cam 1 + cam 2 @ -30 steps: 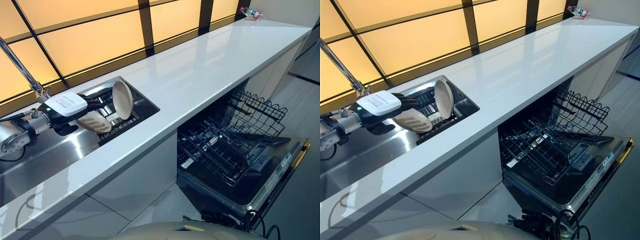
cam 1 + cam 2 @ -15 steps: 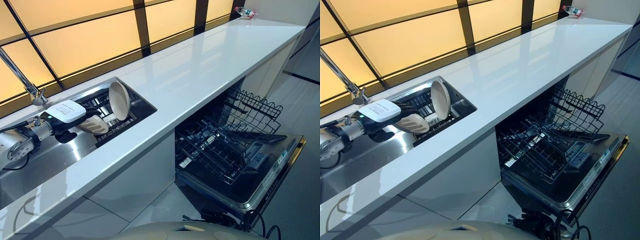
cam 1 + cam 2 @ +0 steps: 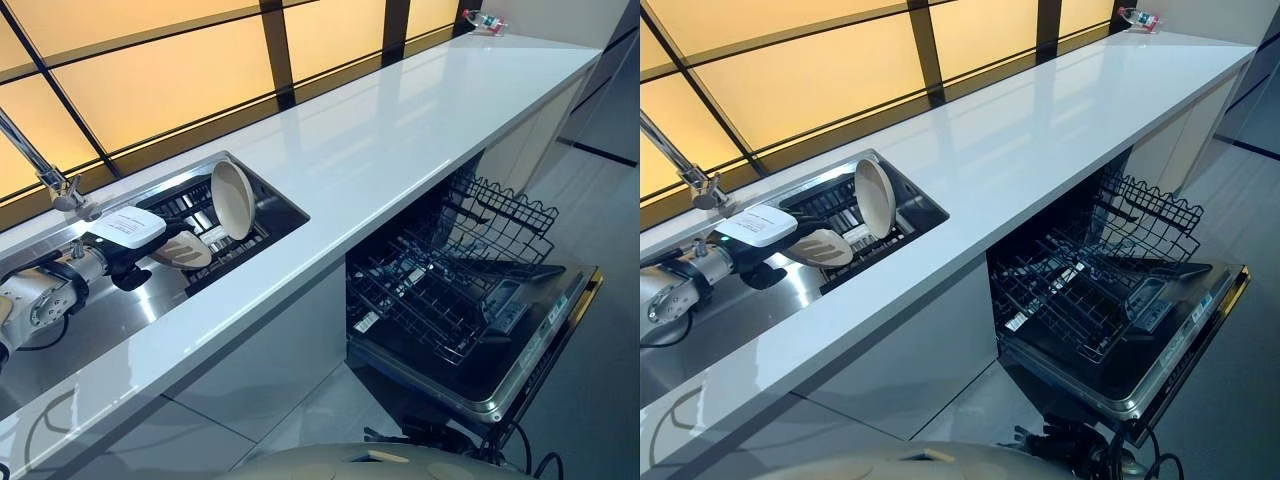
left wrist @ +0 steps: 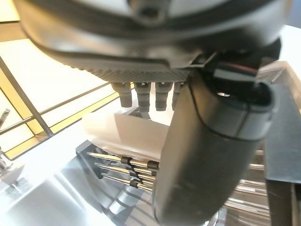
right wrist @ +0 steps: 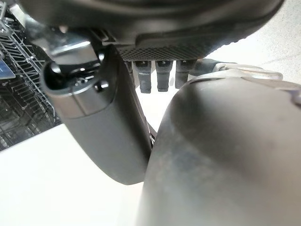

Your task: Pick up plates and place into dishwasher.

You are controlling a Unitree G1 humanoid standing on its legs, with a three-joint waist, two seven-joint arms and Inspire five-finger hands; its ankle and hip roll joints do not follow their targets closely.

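The robot's left hand [image 3: 150,246] is over the shiny steel sink [image 3: 80,330], and it is open at one cream-coloured plate [image 3: 182,250]. Part of that plate is hidden under the hand. In the left wrist view the dark fingers [image 4: 141,96] curl down onto the pale plate [image 4: 127,134] and the thick thumb [image 4: 207,155] covers its near side, but the fingers are not clamped on the plate.

A second cream-coloured round plate [image 3: 231,199] stands on its edge in the black wire dish rack [image 3: 225,245] that sits inside the sink. The first plate is just beside it, but it is hard to tell if the two touch. That makes two plates.

The long white counter [image 3: 400,130] runs past the sink. Below it, one open dishwasher [image 3: 470,300] shows its black wire basket [image 3: 440,280], pulled out over the lowered door. Small things in the basket are too dark to make out.

A bent silver tap [image 3: 45,175] is cut off at the edge.

The right hand [image 5: 94,127] shows from very close, with its short fingers [image 5: 155,75] hanging loose near the thumb and holding nothing.

A small bottle [image 3: 485,20] lies at the counter's far end.
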